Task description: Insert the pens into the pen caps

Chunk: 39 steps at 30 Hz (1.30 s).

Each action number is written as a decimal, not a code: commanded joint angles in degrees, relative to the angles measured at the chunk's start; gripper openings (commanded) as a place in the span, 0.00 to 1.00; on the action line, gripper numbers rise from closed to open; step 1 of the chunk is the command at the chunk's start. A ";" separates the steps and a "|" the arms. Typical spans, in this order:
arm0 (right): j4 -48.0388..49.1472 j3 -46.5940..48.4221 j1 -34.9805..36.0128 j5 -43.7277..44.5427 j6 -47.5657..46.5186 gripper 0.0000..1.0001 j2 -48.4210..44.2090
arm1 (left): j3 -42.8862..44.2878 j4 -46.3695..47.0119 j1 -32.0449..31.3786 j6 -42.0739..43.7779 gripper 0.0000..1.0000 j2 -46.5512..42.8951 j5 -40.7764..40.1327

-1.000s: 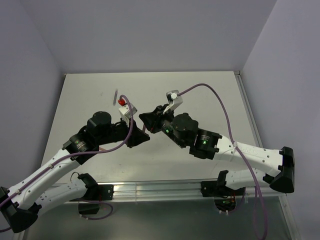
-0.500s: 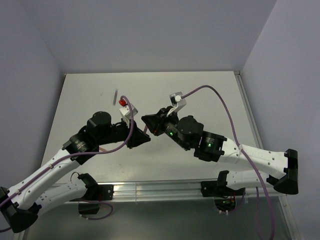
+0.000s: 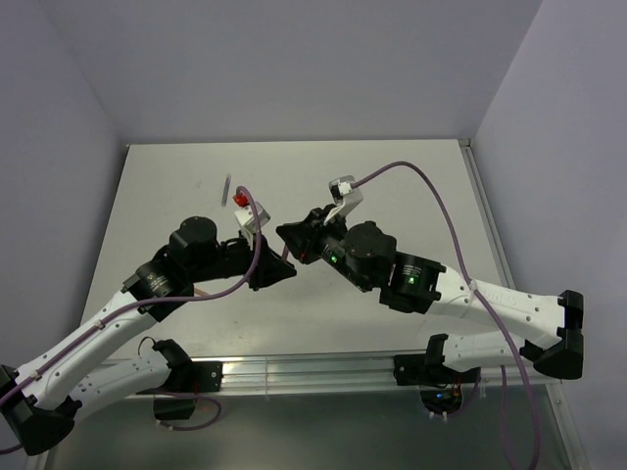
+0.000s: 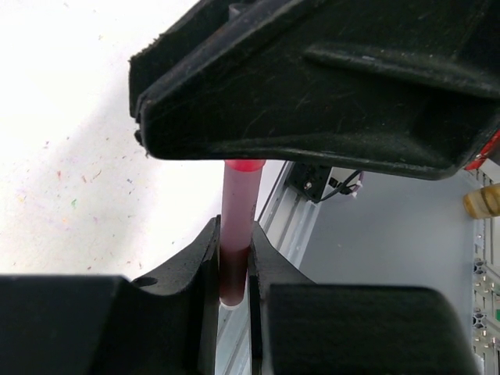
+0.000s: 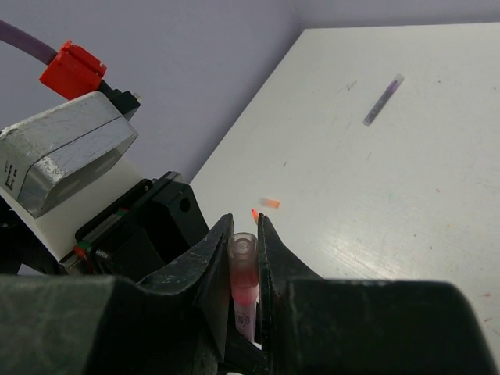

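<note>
Pen, red (image 4: 237, 203): clamped between the fingers of the left gripper (image 3: 281, 270). Its far end passes behind the body of the right gripper (image 5: 244, 226), so I cannot tell whether it has entered a cap.

Pen cap, pinkish-red (image 5: 244, 273): pinched in the right gripper, open mouth turned toward the left gripper. A darker red shows inside its lower part.

Pen, dark grey (image 3: 227, 186): lying loose on the table at 11 o'clock from the two grippers and well apart from them. It is pale at one end.

Surface: white table (image 3: 411, 186), finely speckled in the left wrist view. Pale lilac walls stand on three sides.

Edges: an aluminium rail (image 3: 313, 373) runs along the near edge at 6 o'clock, between the arm bases.

Room: the grippers meet tip to tip over the middle of the table. The far edge at 12 o'clock and the right edge at 3 o'clock are both well apart from them.
</note>
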 commanded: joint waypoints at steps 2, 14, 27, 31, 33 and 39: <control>-26.35 1.78 5.06 -8.56 1.88 0.00 3.07 | 6.21 27.94 3.91 -3.00 0.01 -0.63 -8.25; -30.66 10.59 -0.04 -1.78 3.82 0.00 3.43 | 1.91 27.59 2.77 -4.59 0.32 -1.59 -4.55; -27.95 17.36 -14.88 -4.85 -1.27 0.00 7.64 | 0.67 20.39 1.10 -4.85 0.47 -5.54 -10.05; -24.08 18.23 -22.08 -9.77 -3.64 0.00 16.04 | 1.03 13.80 1.18 -7.04 0.51 -8.18 -21.41; -23.11 21.38 -23.94 -10.74 -4.35 0.00 21.07 | 1.81 9.33 1.18 -8.10 0.52 -8.88 -28.59; -27.23 40.42 -29.48 -12.76 -6.73 0.00 44.27 | 4.71 -5.69 1.27 -18.02 0.53 -5.73 -47.95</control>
